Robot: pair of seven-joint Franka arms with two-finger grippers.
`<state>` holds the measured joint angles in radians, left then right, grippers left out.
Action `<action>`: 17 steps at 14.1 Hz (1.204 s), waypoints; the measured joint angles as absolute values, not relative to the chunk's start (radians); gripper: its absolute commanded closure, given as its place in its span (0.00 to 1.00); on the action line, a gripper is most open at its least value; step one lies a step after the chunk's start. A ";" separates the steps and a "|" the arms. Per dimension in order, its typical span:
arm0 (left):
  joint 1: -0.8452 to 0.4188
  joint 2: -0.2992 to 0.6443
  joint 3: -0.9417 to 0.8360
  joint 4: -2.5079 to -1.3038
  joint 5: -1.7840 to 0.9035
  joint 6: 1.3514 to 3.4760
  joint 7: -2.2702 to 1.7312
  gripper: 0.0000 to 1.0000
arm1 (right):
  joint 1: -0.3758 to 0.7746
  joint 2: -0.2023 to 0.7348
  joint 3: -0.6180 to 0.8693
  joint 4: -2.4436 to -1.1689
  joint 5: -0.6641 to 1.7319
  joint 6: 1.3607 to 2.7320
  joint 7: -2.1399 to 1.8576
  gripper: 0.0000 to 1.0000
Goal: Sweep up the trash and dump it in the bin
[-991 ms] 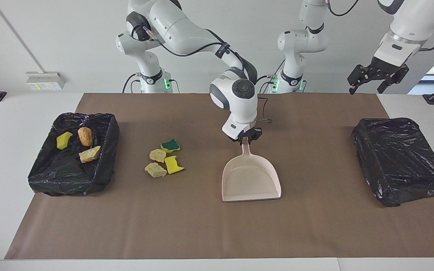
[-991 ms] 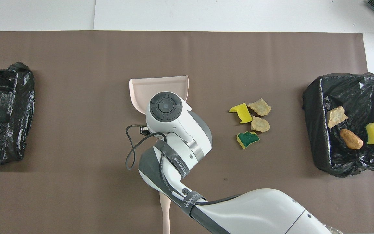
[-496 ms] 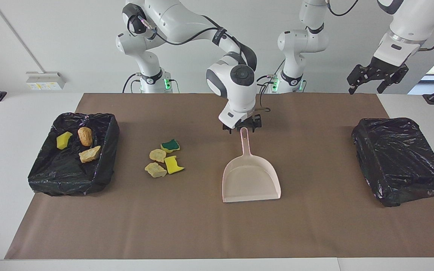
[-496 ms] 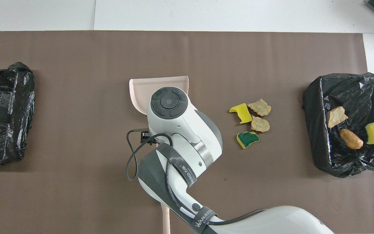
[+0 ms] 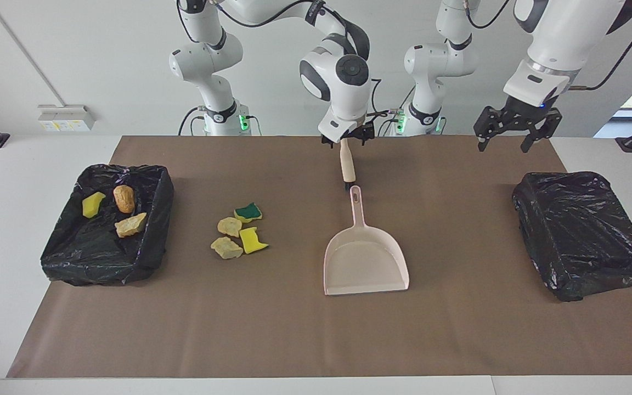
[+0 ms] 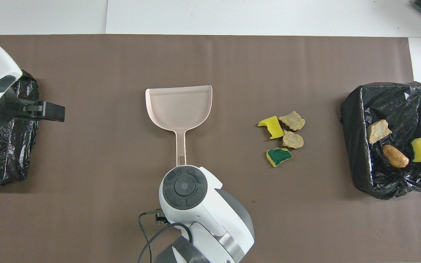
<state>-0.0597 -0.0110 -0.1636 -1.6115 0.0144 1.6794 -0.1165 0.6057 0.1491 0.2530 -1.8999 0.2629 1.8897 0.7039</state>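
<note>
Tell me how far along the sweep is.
Done: three sponge-and-bread scraps lie in the black-lined bin. In hand: nothing; the open right pincer hangs over the beige brush handle, the left pincer moves in, open. Left: four scraps on the brown mat; pale pink dustpan empty.

Four scraps of trash lie loose in a tight cluster on the brown mat, left of centre in the facing view: a green-topped yellow sponge piece, a plain yellow sponge piece, and two tan bread-like chunks, all resting flat. Three more sit inside the open black-lined bin at the left edge of that view: a yellow sponge piece, a golden-brown chunk and a tan chunk.
</note>
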 measured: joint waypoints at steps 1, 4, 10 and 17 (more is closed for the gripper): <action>-0.061 0.005 -0.205 -1.635 0.014 1.714 -0.154 0.00 | 0.629 0.112 0.253 -1.970 0.295 1.940 0.705 0.00; -0.062 0.054 -0.308 -1.700 0.014 1.806 -0.241 0.00 | 0.704 0.029 0.253 -2.157 0.359 2.085 0.705 0.00; -0.090 0.200 -0.453 -1.827 0.067 2.042 -0.433 0.00 | 0.776 -0.023 0.253 -2.283 0.370 2.140 0.763 0.00; -0.132 0.370 -0.500 -1.833 0.208 2.162 -0.573 0.00 | 0.796 -0.031 0.253 -2.313 0.370 2.212 0.764 0.12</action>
